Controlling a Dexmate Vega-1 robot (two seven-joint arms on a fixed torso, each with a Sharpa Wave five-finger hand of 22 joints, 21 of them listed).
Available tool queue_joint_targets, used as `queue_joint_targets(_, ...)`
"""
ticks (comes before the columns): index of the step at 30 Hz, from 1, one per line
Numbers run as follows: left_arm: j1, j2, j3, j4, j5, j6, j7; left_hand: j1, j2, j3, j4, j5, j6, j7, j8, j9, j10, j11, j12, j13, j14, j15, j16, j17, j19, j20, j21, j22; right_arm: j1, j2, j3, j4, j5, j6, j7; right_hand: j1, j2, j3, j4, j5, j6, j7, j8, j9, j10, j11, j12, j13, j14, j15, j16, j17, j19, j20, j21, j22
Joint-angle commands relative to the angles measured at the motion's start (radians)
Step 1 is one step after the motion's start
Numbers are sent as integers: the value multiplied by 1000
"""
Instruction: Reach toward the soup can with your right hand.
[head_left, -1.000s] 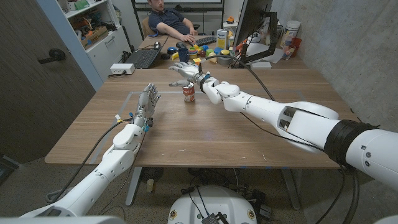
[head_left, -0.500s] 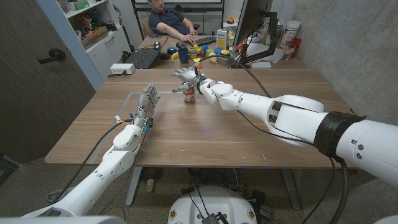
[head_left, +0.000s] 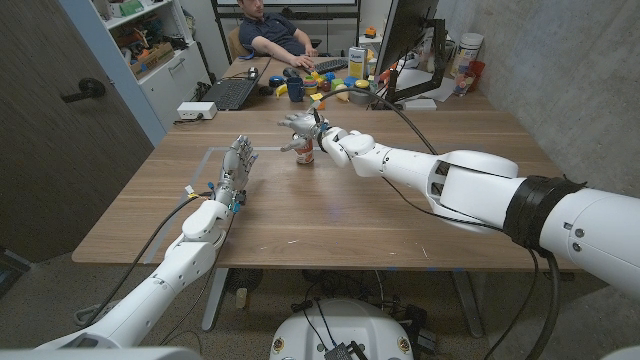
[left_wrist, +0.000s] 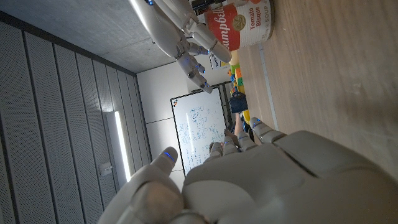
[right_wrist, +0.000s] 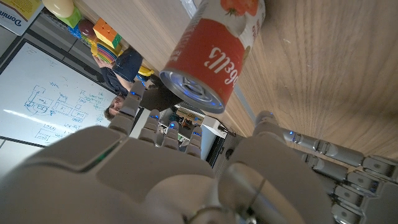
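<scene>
One soup can (head_left: 304, 152), upright on table (head_left: 330, 215), long axis vertical; right hand (head_left: 301, 127) just above and behind it, fingers spread, holding nothing; left hand (head_left: 238, 160) farther off, open.

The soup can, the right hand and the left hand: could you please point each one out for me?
soup can (right_wrist: 214, 55), right wrist view, on its red label.
right hand (head_left: 300, 127), head view, on the palm above the can.
left hand (head_left: 238, 160), head view, on its upright fingers.
</scene>
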Motion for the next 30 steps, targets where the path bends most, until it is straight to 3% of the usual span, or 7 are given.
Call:
queue_joint_targets(1, -2, -2, 0, 5, -3, 1, -1, -2, 131, -1, 1, 4, -105, -1, 6, 4, -97, 0, 4, 4, -59, 3, 3, 2, -6, -8, 4, 3, -1, -14, -6, -9, 18, 5, 13, 17, 3, -5, -4, 11, 9, -3, 7, 2, 10, -2, 9, 6, 10, -1, 5, 0, 16, 3, -5, 4)
queue_joint_targets(30, -10, -3, -2, 27, -12, -4, -21, -2, 130, -3, 1, 5, -105, -2, 6, 4, -96, -1, 4, 4, -59, 3, 3, 3, -6, -8, 4, 3, -2, -10, -9, 9, 20, 25, -10, 33, 9, -16, -7, 18, 35, -3, 13, 3, 24, -4, 10, 6, 21, -18, 1, -1, 51, 4, -18, 2)
